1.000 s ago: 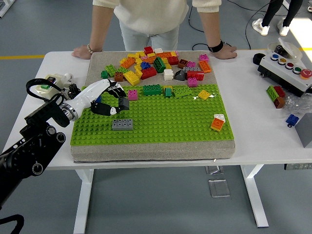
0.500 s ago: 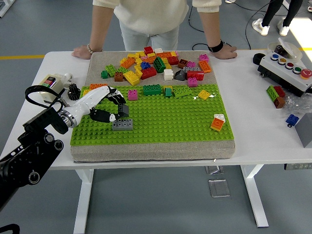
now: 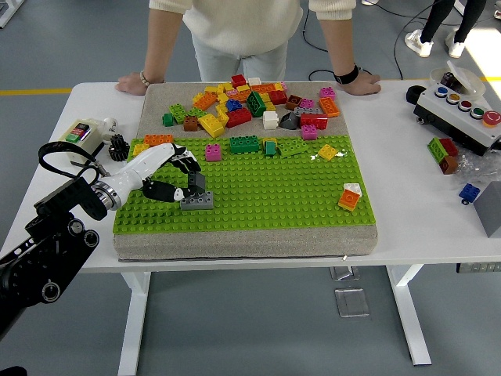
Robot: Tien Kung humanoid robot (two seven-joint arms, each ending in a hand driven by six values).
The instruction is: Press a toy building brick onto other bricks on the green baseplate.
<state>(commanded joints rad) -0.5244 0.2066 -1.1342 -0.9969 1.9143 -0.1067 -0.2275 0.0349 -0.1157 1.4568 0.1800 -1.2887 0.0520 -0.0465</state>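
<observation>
The green baseplate (image 3: pixel 266 200) lies on a tan mat in the middle of the table. A light grey brick (image 3: pixel 197 201) is fixed near its left front. My left hand (image 3: pixel 166 174) comes in from the left, its fingers curled on a small dark grey brick (image 3: pixel 175 182). That brick is tilted and sits just above the light grey brick's middle; whether they touch is unclear. My right hand is out of view.
Several loose bricks (image 3: pixel 250 102) are piled on the mat behind the baseplate. Pink (image 3: pixel 213 152), green (image 3: pixel 244 144) and orange-white (image 3: pixel 349 196) bricks stand on the plate. A person's hands (image 3: pixel 131 83) rest on the far table edge. A button box (image 3: pixel 462 110) sits at right.
My left hand has moved toward the front of the plate and come down with the dark grey brick, from behind the light grey brick to just above its middle.
</observation>
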